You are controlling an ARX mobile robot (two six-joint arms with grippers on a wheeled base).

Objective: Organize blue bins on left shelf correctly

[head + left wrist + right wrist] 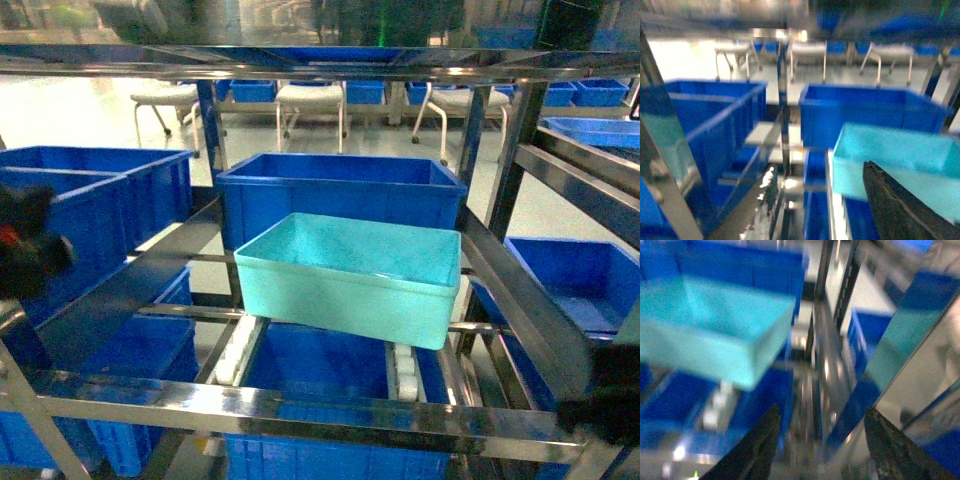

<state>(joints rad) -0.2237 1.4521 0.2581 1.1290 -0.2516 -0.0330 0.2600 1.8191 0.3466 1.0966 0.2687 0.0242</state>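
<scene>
Head view shows the turquoise bin [350, 275] skewed on the roller tracks [243, 345]; bring the empty, spread right gripper [815, 450] to its near rim, while the left gripper's [905, 210] fingers are open too.

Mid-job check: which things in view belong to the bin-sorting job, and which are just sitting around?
Part of the job:
- turquoise bin, resting on the roller tracks
- steel shelf
- right claw, open, holding nothing

Just around:
- dark blue crate behind the turquoise bin
- dark blue crates at left
- white chairs on the floor beyond
</scene>
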